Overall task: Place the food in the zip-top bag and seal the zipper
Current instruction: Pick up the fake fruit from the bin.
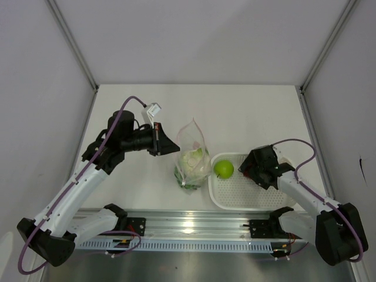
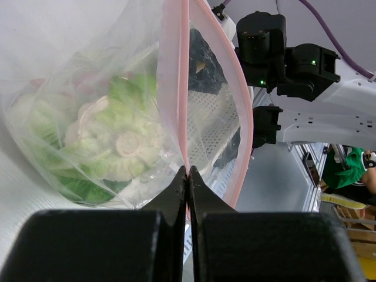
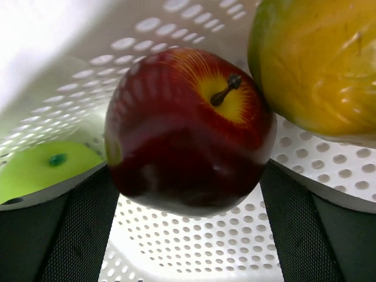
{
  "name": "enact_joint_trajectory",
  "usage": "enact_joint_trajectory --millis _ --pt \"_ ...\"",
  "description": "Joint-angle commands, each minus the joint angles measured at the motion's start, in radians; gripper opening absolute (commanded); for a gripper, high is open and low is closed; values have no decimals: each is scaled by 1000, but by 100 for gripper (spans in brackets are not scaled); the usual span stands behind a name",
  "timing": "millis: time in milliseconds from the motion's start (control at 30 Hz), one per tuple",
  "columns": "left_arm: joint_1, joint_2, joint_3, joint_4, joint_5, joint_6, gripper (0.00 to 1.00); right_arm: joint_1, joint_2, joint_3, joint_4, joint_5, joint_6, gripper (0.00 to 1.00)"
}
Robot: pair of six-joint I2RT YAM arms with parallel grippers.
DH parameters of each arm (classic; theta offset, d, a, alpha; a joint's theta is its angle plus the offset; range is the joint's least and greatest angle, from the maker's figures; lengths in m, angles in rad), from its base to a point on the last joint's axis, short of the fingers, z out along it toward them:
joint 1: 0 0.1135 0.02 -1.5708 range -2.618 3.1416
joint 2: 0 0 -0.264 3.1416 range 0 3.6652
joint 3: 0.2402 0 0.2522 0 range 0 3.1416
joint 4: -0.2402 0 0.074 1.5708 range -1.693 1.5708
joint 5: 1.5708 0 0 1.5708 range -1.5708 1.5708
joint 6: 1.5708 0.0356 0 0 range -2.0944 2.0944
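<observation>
The left arm's fingers point(image 2: 173, 202) are clenched on the pink zipper strip point(image 2: 183, 88), pinched at the point where its two sides meet; above that point the sides part, so the mouth of the clear bag point(image 2: 70, 70) is left gaping. Inside the bag, lettuce point(image 2: 132, 97) and a whitish piece point(image 2: 132, 144) are seen pressed against the plastic. The bag is propped on the counter point(image 1: 247, 117), just left of the white basket point(image 3: 194, 252). The right arm's fingers point(image 3: 76, 229) are lowered into that basket and spread wide to either side of the dark red apple point(image 3: 182, 129), which sits between them; no firm hold on it can be made out. A yellow-orange fruit point(image 3: 317, 64) is seen just beside the apple, and a green apple point(image 3: 41, 167) lies at the basket's other side.
</observation>
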State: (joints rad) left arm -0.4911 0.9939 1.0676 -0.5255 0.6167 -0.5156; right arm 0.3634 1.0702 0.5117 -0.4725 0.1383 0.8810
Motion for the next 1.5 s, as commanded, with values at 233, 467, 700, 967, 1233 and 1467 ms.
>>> enact_joint_trajectory --millis 233,467,700,967,1233,1467 --pt "5 -17 -6 21 25 -9 1 9 -122 -4 2 58 16 99" --pt "5 -17 -4 24 31 -9 1 -14 -104 14 -34 92 10 100" --pt "5 -23 0 10 25 -1 1 -17 -93 -22 49 124 35 99" --pt "5 -23 8 -5 21 2 1 -23 -18 -16 107 116 -2 95" --pt "5 -23 -1 7 26 -6 1 -23 -47 -45 112 96 -31 63" --pt "5 -14 5 12 28 -3 1 -3 -168 -3 -3 106 -54 34"
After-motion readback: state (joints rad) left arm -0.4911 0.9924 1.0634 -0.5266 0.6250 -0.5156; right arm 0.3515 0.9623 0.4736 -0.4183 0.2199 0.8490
